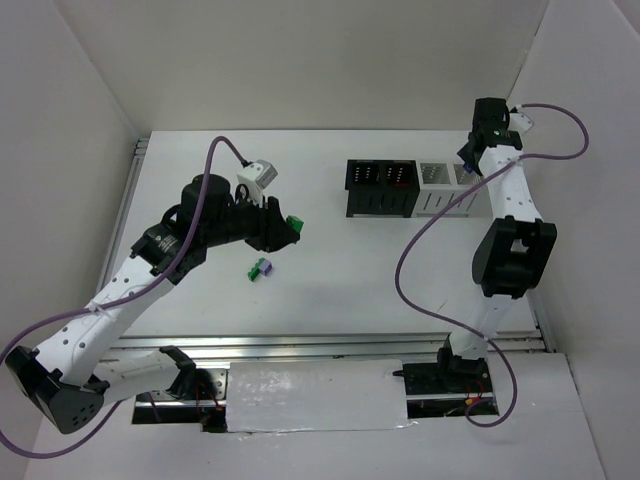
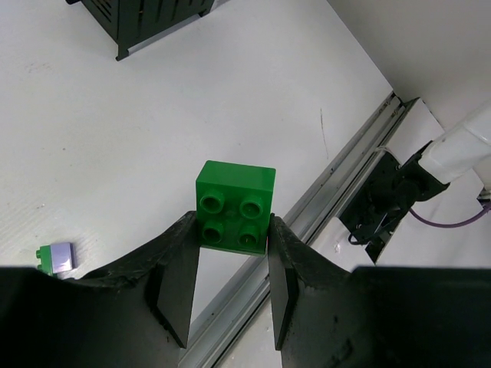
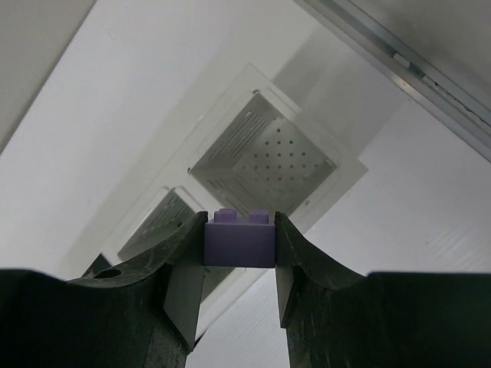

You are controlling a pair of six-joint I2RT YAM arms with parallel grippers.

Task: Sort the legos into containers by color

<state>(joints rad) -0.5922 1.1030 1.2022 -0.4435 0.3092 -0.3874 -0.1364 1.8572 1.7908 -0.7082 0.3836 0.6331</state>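
My left gripper point(image 1: 290, 228) is shut on a green lego point(image 2: 234, 206), held above the table left of the containers; the brick shows in the top view point(image 1: 295, 223). My right gripper point(image 3: 239, 241) is shut on a light purple lego point(image 3: 239, 241) and hangs above the rightmost white bin point(image 3: 265, 157), which the top view point(image 1: 466, 178) shows at the row's right end. The row has two black bins point(image 1: 381, 186) and two white ones point(image 1: 437, 184). A purple and green lego pair point(image 1: 262, 268) lies on the table, also in the left wrist view point(image 2: 57, 258).
White walls enclose the table on three sides. A metal rail point(image 1: 330, 343) runs along the near edge, seen also in the left wrist view point(image 2: 337, 176). Purple cables loop beside both arms.
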